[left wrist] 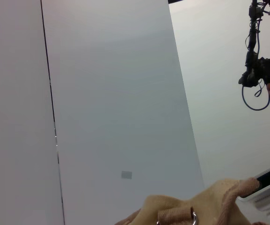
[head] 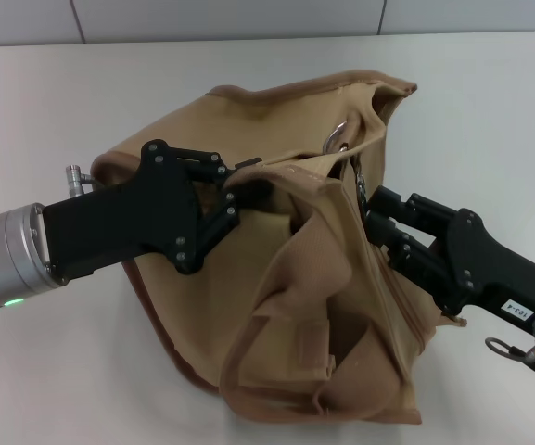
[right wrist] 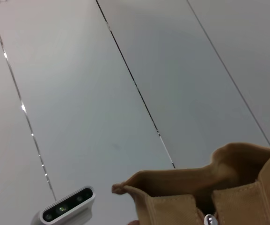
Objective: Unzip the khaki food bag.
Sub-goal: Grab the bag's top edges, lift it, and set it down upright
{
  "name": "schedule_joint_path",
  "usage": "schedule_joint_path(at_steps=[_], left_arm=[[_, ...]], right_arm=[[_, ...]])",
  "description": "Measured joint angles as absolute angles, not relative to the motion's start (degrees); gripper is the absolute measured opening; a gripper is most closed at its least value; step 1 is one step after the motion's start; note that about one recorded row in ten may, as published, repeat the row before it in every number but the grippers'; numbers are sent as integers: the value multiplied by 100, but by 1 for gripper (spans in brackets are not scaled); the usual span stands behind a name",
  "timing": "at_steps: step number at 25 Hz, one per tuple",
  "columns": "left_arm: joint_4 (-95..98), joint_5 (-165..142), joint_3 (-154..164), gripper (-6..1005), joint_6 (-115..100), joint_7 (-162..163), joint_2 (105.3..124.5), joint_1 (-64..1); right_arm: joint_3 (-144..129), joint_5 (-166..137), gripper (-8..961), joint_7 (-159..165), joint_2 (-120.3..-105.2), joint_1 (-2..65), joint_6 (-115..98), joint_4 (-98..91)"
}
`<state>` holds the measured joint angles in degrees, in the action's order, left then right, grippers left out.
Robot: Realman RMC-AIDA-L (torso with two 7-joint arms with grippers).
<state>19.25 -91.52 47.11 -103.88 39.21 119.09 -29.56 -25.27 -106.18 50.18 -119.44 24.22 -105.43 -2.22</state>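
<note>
I see the bag (head: 295, 278) lying in the middle of the white table (head: 54, 102). My left gripper (head: 233, 195) comes in from 9 o'clock and pinches the bag's top edge. My right gripper (head: 369, 209), from 4 o'clock, is opening at the bag by its zipper.

The smooth white bench (head: 82, 102) carries only the boxy tan canvas food bag (head: 341, 315), lying near its middle.
</note>
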Motion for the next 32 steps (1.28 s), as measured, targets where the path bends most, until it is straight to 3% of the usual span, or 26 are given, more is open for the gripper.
schedule_joint_path(at_steps=[4,32], left_arm=[[1901,-9171,4710,60,-10386,3926,11909,-2997],[1872,-9185,4711,60,-10412,3929,11909,-3040]], right_arm=[[-2517,-10593,378,5057,-11953,2446,-10427,-211],[-2611,-10623,391,5994,-11924,2544,-10297,-837]])
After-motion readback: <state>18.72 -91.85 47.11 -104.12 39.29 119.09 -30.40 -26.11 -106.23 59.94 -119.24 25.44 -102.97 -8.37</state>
